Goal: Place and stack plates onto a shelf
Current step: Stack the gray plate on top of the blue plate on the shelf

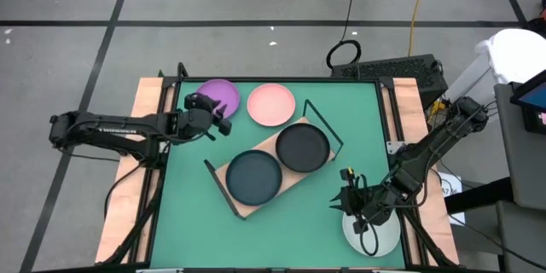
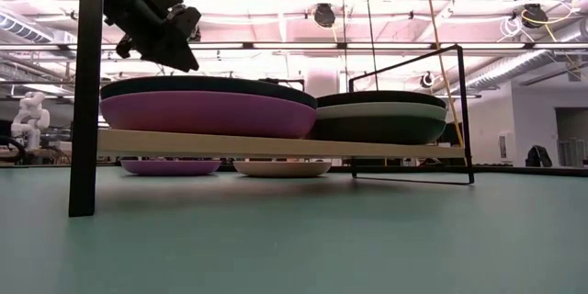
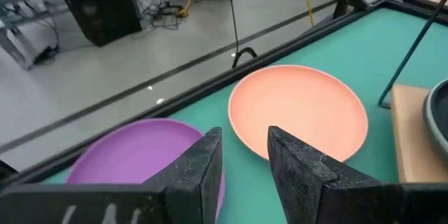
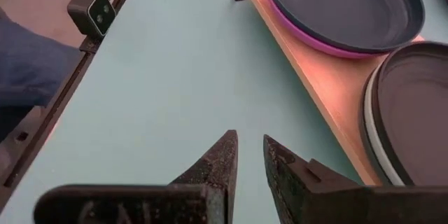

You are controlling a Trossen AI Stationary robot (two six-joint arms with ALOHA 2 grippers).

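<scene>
The wooden shelf (image 1: 246, 207) stands slantwise mid-table and carries two stacks. A dark teal plate (image 1: 253, 177) lies on a purple one (image 2: 207, 113). A black plate (image 1: 302, 148) tops a pale plate and a dark one (image 2: 381, 127). A purple plate (image 1: 220, 95) and a pink plate (image 1: 271, 104) lie flat on the table by the far edge. A pale mint plate (image 1: 373, 232) lies at the near right corner. My left gripper (image 3: 243, 147) hovers open above the purple plate's near rim. My right gripper (image 4: 250, 152) hangs slightly open over bare table, right of the shelf.
The shelf's black wire frames (image 1: 322, 124) rise at both ends. Bare green table (image 1: 192, 230) lies left of and in front of the shelf. Wooden side rails (image 1: 145, 102) border the table. A small camera (image 4: 96, 10) sits on the table's near edge.
</scene>
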